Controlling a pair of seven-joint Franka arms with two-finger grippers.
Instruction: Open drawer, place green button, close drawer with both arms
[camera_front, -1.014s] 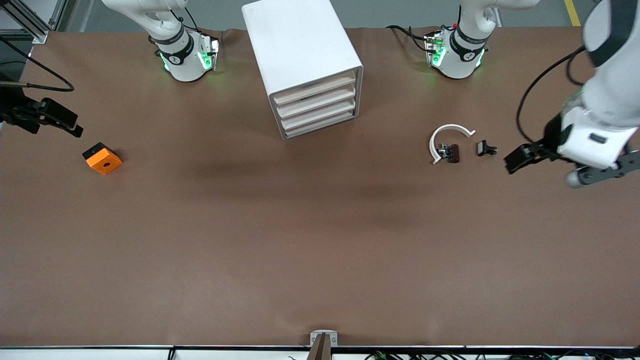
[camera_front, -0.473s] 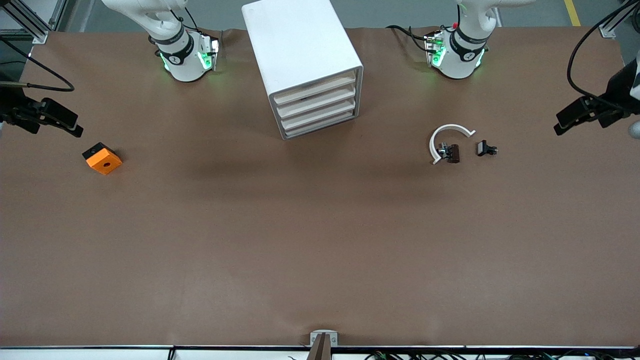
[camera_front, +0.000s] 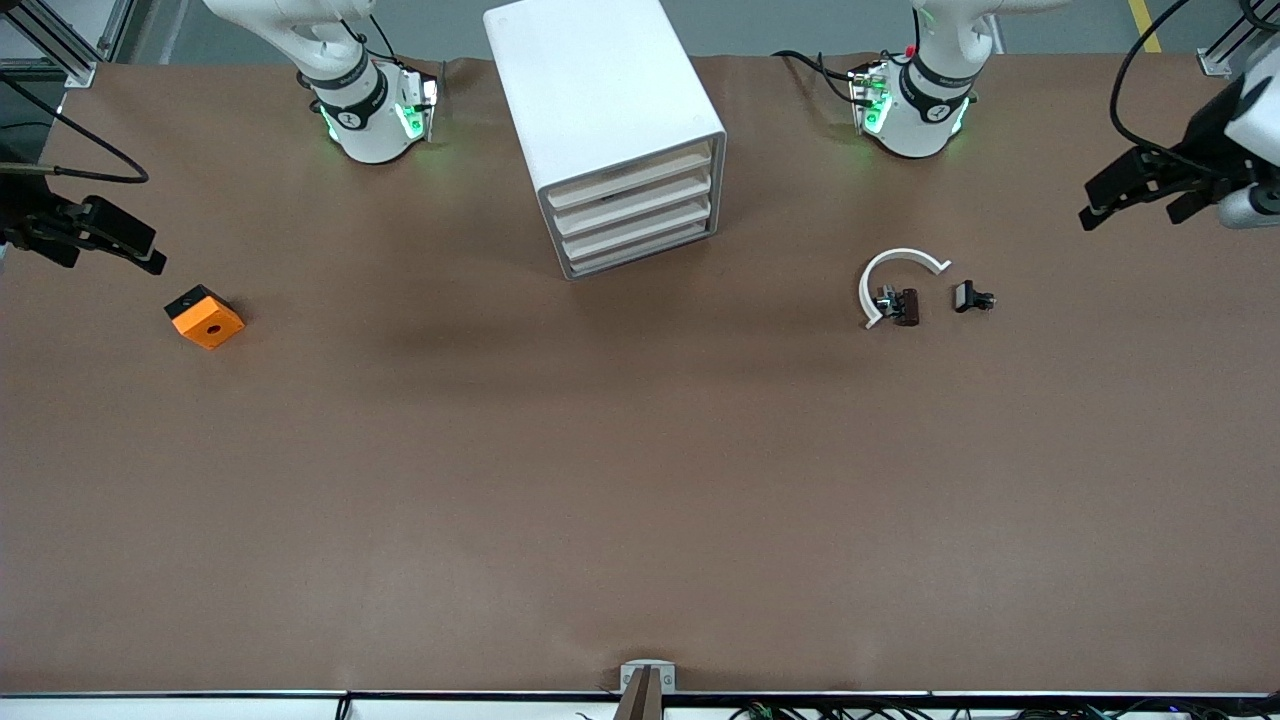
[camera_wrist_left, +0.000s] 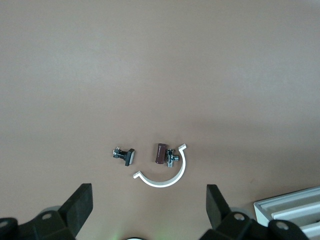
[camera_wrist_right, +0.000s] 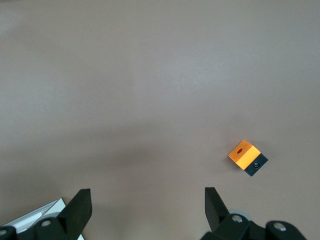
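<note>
Drawer (camera_front: 640, 249), lowest of four, is sitting closed; left gripper (camera_front: 1135, 190) and right gripper (camera_front: 105, 240) are hovering over opposite desk (camera_front: 640, 480) ends, fingers spread, holding nothing.

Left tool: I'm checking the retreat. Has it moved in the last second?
Yes. The left tool has moved away from the white arc piece, toward the left arm's table end.
</note>
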